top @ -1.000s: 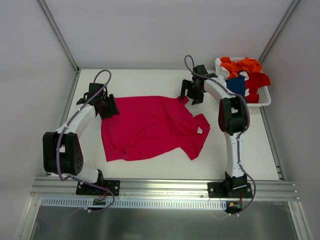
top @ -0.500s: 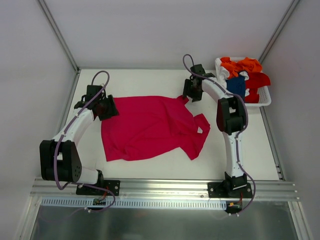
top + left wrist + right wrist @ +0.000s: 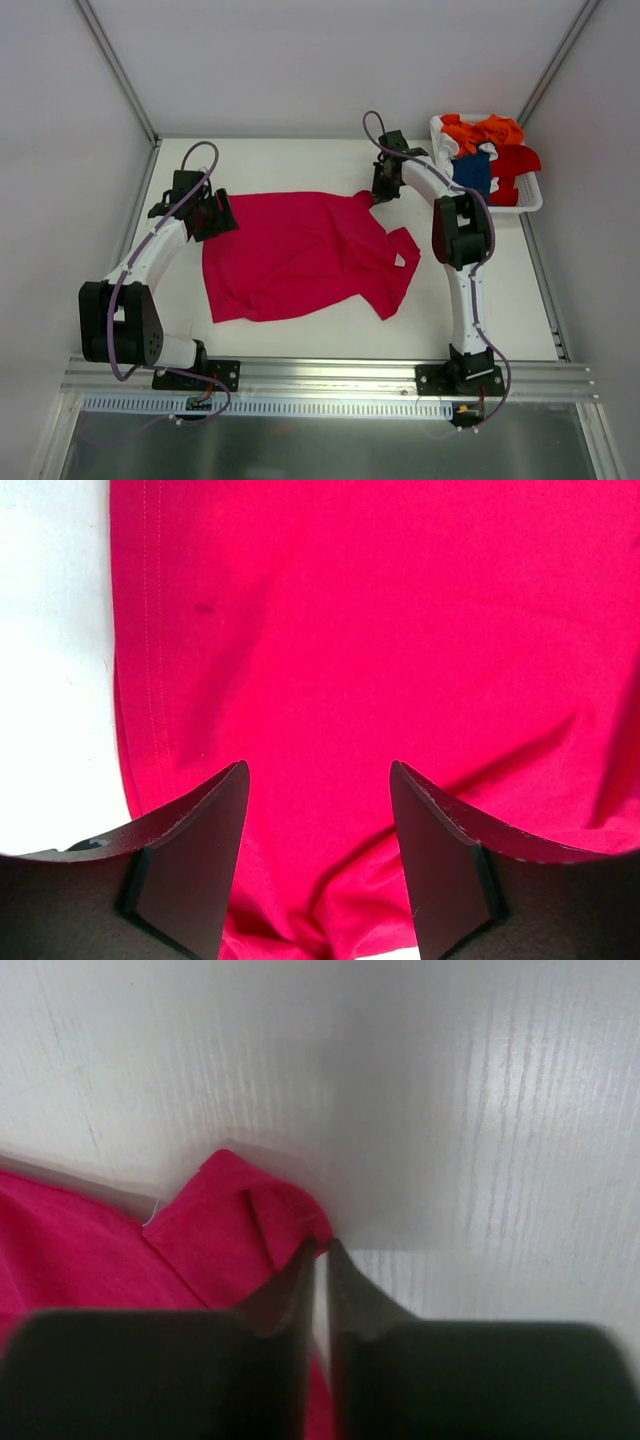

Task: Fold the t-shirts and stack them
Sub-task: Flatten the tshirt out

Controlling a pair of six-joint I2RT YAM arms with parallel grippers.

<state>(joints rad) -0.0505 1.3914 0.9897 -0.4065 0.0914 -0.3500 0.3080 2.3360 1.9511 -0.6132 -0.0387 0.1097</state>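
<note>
L claw released, over crimson-pink t-shirt; R claw clenched at its sleeve edge.

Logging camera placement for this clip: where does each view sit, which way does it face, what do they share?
Top external: high behind the near edge, facing down on table, crimson-pink t-shirt, left gripper, right gripper.
Left wrist: faces down onto the t-shirt; own open fingers show.
Right wrist: faces a sleeve corner and table; own shut fingers show.
Shared: the t-shirt, in all three.

White slatted basket at far right, white table
</note>
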